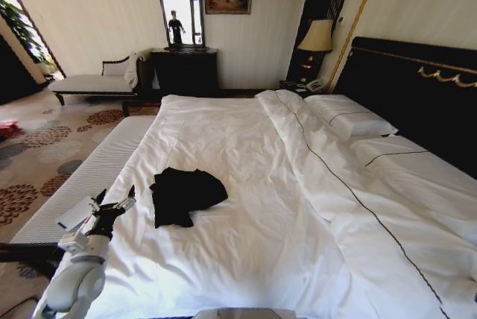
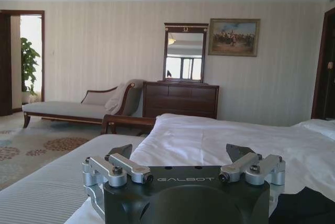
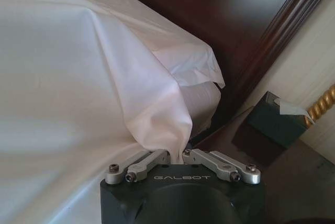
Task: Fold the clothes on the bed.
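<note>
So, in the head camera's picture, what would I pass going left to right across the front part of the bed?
Padded bench → left gripper, its fingers open → black T-shirt, crumpled on the white duvet → pillows → dark headboard.

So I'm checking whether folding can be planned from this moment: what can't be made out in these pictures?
- T-shirt: crumpled in a heap in the head view, so its lettering, collar and sleeves are hidden by its own folds.
- T-shirt in the left wrist view: cut off by the picture's edge, partly behind the left gripper.
- Right gripper: its fingertips are hidden against the white duvet.
</note>
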Robot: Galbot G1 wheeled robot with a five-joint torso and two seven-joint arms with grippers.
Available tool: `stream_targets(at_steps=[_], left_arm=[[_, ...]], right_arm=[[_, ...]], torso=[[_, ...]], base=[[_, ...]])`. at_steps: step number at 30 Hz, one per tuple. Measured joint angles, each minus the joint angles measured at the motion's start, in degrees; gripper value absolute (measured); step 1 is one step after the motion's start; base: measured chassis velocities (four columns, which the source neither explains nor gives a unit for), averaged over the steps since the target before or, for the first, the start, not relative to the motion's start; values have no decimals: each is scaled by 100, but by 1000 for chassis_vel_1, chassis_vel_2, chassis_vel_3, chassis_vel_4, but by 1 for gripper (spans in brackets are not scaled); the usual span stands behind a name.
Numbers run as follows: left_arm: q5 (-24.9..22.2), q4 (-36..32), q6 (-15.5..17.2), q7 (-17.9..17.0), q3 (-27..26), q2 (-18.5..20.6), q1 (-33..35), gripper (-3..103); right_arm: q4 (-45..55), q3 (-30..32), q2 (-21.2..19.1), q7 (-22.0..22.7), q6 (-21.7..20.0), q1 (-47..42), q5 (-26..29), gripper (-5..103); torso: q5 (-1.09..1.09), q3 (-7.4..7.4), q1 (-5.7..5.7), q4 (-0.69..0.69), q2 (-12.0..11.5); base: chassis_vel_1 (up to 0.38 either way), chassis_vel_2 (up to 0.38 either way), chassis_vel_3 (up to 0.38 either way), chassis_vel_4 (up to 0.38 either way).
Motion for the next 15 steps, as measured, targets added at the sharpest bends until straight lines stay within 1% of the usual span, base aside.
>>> stream_targets(at_steps=[3,4,7,9,12,15], left_arm=[[50,27,-19,7,35,-20,-9,100],[50,27,-19,7,35,-20,-9,100],[82,21,-5,2,83,-26,-65,100],[83,11,11,-10,88,-18,-94,100],[81,10,13,-13,88,-6,-96,100],[80,2,14,-15,81,1,-69,100]], right_arm=[[-316,-149,100,-16,244,56,-275,2],[-316,-149,100,-16,244,56,-275,2],[-553,-262,142,-18,427,134,-494,2],[-696,-309,140,-20,489,189,-576,2],[-778,-315,122,-20,515,218,-614,2],[-1183,-332,58,-20,682,293,-861,2]], torso=[[1,0,0,2,0],[1,0,0,2,0],[1,0,1,-1,-1],[1,0,1,-3,0],[1,0,1,-2,-1],[1,0,1,-1,0]], base=[[0,0,0,0],[0,0,0,0],[0,0,0,0],[0,0,0,0],[0,0,0,0],[0,0,0,0]])
